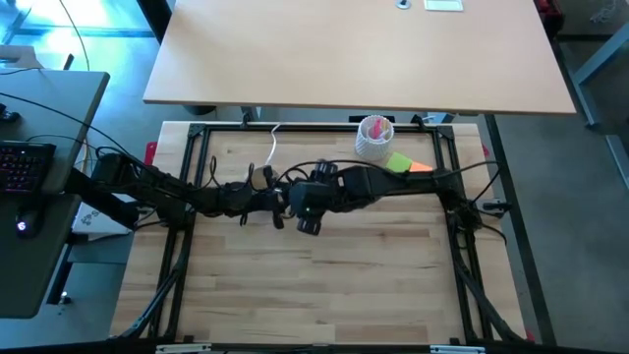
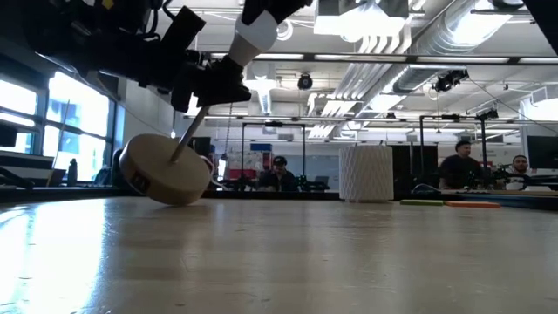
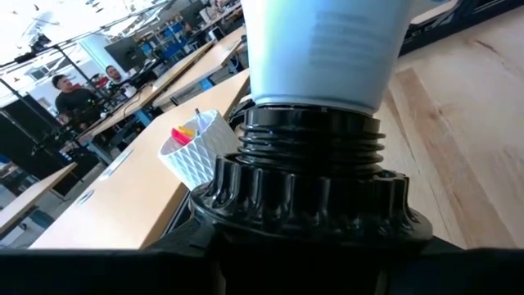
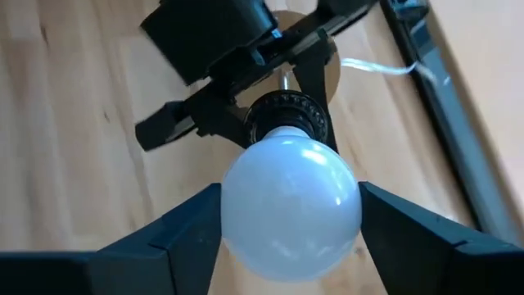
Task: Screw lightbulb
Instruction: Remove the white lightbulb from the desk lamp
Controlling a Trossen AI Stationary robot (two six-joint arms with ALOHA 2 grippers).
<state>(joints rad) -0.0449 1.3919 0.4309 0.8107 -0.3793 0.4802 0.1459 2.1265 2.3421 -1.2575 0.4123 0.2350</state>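
Note:
The white lightbulb [image 4: 291, 205] sits in the black socket [image 4: 286, 111] of the round wooden stand [image 2: 166, 170]; its metal base is hidden inside the socket. The stand is tipped over at mid-table, with its thin stem [image 2: 186, 139] slanting up. Its lower rim [image 2: 179, 201] is at the tabletop; whether it touches, I cannot tell. My left gripper [image 4: 282, 86] is shut on the socket. My right gripper [image 4: 291, 215] is shut on the bulb. Both meet at mid-table in the high view [image 1: 295, 202]. My left gripper pinches the black socket [image 4: 260, 115] between its two fingers, which lie across it just below the bulb. The stand hangs tilted from this hold, its wooden base low by the table. My right gripper holds the bulb's round glass [image 4: 237, 209] between its two fingers [image 4: 192, 225], one on each side, coming along the bulb's axis from its free end. The bulb sits in the socket, tilted, clear of the table.
A white ribbed cup [image 1: 374, 136] with pink contents stands at the far side right of centre, also in the low view [image 2: 366, 173]. Green and orange flat pieces [image 1: 403, 163] lie beside it. A white cable [image 1: 270, 138] trails at the far side. People sit in the room beyond.

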